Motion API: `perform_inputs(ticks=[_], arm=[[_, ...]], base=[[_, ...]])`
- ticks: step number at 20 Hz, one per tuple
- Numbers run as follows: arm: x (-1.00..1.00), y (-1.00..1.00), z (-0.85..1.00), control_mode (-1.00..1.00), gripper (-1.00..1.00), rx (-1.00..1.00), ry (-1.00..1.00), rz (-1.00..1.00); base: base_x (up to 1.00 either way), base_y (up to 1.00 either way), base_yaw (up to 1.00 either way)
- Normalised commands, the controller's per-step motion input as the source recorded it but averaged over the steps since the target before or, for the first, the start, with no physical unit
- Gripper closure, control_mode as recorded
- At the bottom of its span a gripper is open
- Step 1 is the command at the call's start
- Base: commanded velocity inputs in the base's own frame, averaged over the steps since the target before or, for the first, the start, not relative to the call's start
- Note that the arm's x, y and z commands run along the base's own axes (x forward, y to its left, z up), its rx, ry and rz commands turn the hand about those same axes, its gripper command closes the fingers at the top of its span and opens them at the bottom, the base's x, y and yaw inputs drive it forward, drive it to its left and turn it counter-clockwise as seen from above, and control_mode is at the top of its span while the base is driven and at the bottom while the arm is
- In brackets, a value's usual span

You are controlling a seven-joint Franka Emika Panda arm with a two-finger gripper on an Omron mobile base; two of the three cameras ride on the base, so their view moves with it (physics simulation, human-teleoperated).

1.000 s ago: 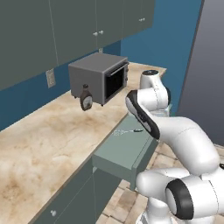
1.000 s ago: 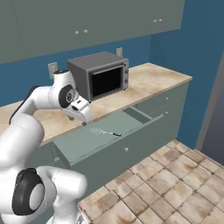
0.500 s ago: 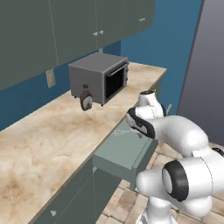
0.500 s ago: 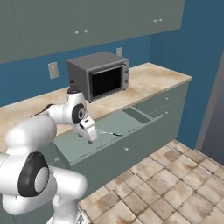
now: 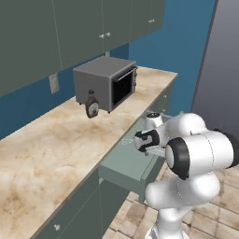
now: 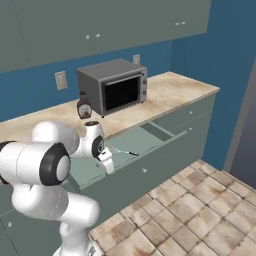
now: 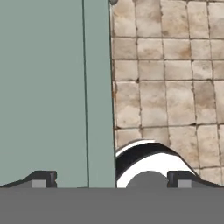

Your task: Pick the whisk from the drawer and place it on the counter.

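The drawer (image 6: 135, 142) stands pulled out below the counter (image 6: 175, 90). Inside it lies the whisk (image 6: 125, 151), thin, with pale wire loops and a slim dark handle; it shows faintly in the left base view as whisk (image 5: 125, 141). My gripper (image 6: 108, 169) points down over the drawer's front part, left of the whisk and apart from it. In the hand view the gripper (image 7: 111, 179) is open, its fingertips (image 7: 43, 179) wide apart with nothing between them. Beneath it are the drawer's floor (image 7: 43, 87), its front rim and the floor tiles.
A grey microwave (image 6: 112, 85) stands on the counter with a brown syrup bottle (image 6: 84, 106) at its left side. Closed upper cabinets (image 6: 100, 25) hang above. A tan tiled floor (image 6: 200, 210) lies in front of the drawer.
The arm has folded down and the hand has dropped from above the drawer to low over its front part. The whisk has not moved.
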Motion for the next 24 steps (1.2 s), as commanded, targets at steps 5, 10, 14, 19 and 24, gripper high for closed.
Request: perform_inputs(ticks=[5, 10, 14, 19, 24], arm=[[0.7, 0.0, -0.7, -1.0, -1.0, 0.0, 0.0, -0.03], [0.53, -0.21, -0.68, -1.0, -1.0, 0.0, 0.02, -0.02], [-0.22, -1.0, -0.56, -1.0, -1.0, 0.0, 0.08, -0.1], [-0.88, -1.0, -0.31, -1.0, -1.0, 0.0, 0.08, -0.15], [-1.0, -1.0, -0.22, -1.0, -1.0, 0.0, 0.02, -0.14]], base=[[0.0, 0.0, 0.0], [0.0, 0.0, 0.0], [0.0, 0.0, 0.0], [0.0, 0.0, 0.0], [0.0, 0.0, 0.0]])
